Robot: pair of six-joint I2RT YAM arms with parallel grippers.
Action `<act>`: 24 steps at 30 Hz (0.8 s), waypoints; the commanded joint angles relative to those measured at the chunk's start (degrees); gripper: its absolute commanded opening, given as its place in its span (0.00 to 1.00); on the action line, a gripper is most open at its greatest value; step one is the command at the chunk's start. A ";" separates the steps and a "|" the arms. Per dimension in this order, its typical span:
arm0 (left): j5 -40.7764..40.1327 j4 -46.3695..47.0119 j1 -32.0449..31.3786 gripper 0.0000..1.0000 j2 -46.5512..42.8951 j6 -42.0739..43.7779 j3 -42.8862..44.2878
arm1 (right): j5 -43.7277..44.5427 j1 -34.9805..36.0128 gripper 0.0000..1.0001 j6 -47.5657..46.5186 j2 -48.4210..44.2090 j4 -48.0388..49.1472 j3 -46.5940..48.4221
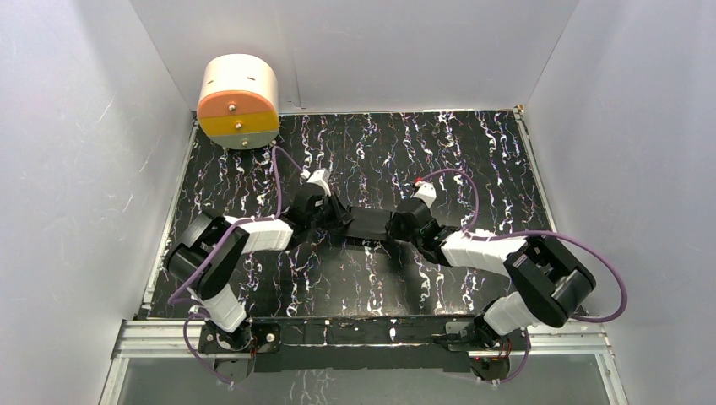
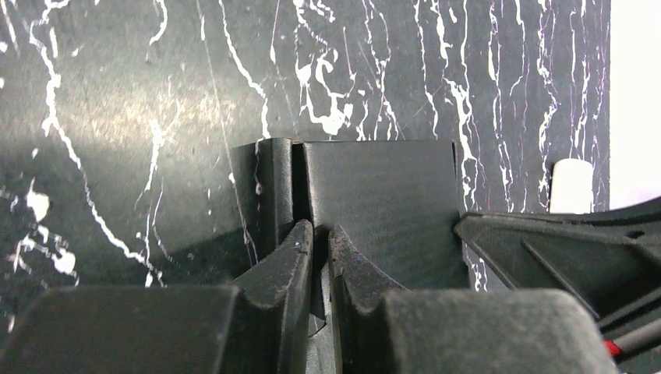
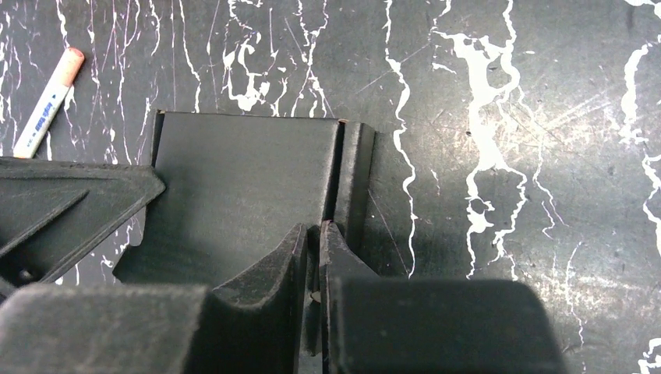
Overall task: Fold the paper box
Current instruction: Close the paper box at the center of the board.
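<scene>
The left claw (image 2: 319,233) is pinched together on a thin upright edge of the paper box (image 2: 380,195), its two tips almost meeting with only the card between them. The right claw (image 3: 312,231) looks clamped the same way on the opposite end, at the crease where a narrow flap meets the main panel. From above, the box lies near the middle of the tabletop (image 1: 473,152), bridged between the two arms, with the left claw at its 9 o'clock and the right claw at its 3 o'clock. The main risk I see is that both grips are narrow and sit close to the edges. If the arms pull apart or twist unevenly, the thin card could slip out of one claw, tear at a crease, or buckle across the flat panel instead of folding along a score line. Pushing the two ends together too hard could crush the walls or pop a flap open. Pressing downward could drag the card over the tabletop and skew it. A pen (image 3: 48,104) lies at about 10 o'clock of the box in the right wrist view, close enough that a wide sweep might knock it. The drum (image 1: 239,101) at the tabletop's far 11 o'clock corner stands well apart and seems no threat.
</scene>
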 commanded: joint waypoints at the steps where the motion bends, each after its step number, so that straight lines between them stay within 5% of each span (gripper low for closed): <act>1: 4.71 -10.60 -1.90 0.10 -0.30 -0.21 -6.33 | -5.30 0.77 0.15 -3.66 2.71 -3.83 -0.54; 9: 1.41 -10.77 -1.93 0.25 -5.45 -0.56 -11.17 | -9.65 0.69 0.17 -11.90 3.97 -2.19 -0.14; 24: -1.15 -18.94 -1.95 0.45 -17.22 0.61 -4.95 | -10.06 0.75 0.21 -16.80 1.12 -4.36 5.18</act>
